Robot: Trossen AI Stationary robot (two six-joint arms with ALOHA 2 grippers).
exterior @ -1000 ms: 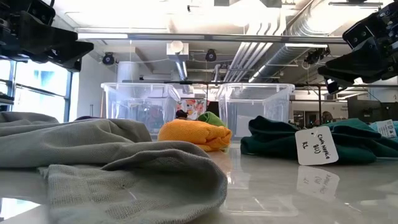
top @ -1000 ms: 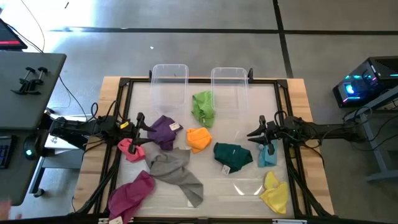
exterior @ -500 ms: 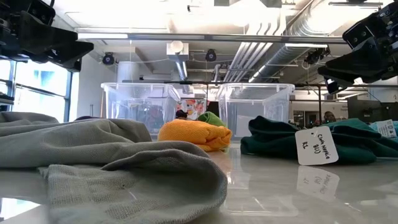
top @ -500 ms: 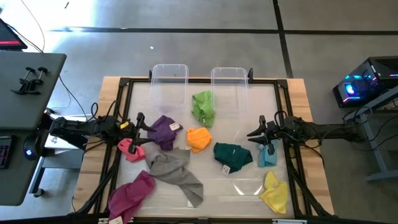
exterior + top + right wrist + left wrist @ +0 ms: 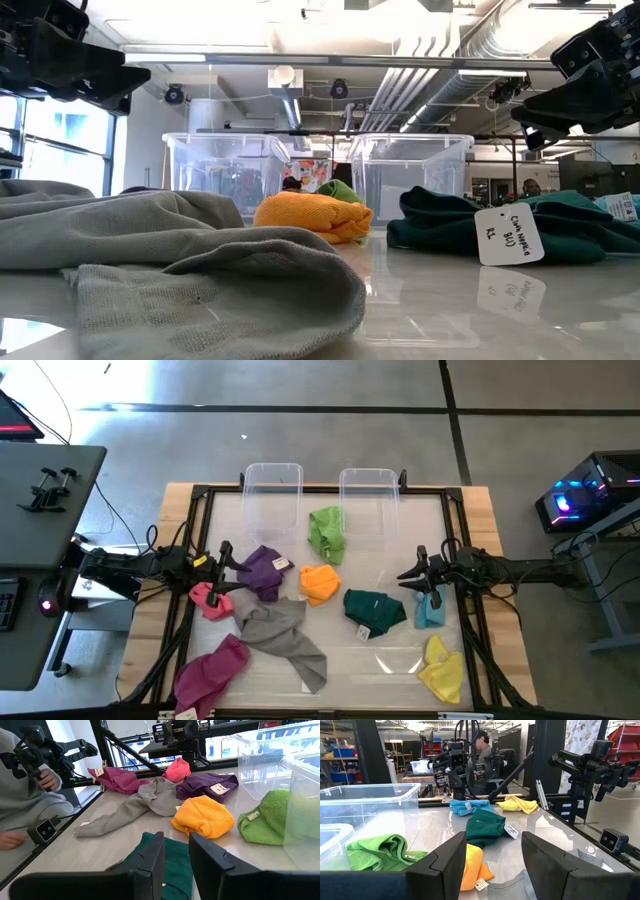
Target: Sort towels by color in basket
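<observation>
High view: nine soft cloth towels lie scattered on the glossy white worktop (image 5: 400,530). Two clear plastic bins (image 5: 272,485) stand side by side at the 12 o'clock edge. The crumpled light green towel (image 5: 327,532) lies just below them, between the two. At centre sits the bunched orange towel (image 5: 319,583), with the dark green towel (image 5: 374,609) at its 4 o'clock and the purple towel (image 5: 263,570) at its 9 o'clock. The long grey towel (image 5: 283,637) stretches toward 6 o'clock, and the magenta towel (image 5: 212,673) lies at 7 o'clock. The left gripper (image 5: 226,565) hovers at 9 o'clock, the small pink towel (image 5: 210,600) just beside its fingers. The right gripper (image 5: 412,575) hovers at 3 o'clock, the light blue towel (image 5: 430,607) just beside it and the yellow towel (image 5: 441,666) farther toward 5 o'clock.

Low view: the grey towel fills the foreground; the orange towel and the tagged dark green towel sit before the two bins. Both arms hang above the worktop, touching nothing.

Left wrist view: the left fingers (image 5: 447,865) stand wide apart and empty, with the orange towel between and beyond them.

Right wrist view: the right fingers (image 5: 152,857) show a narrow gap, empty, above the dark green towel. A person's hand (image 5: 47,779) shows beside the worktop.
</observation>
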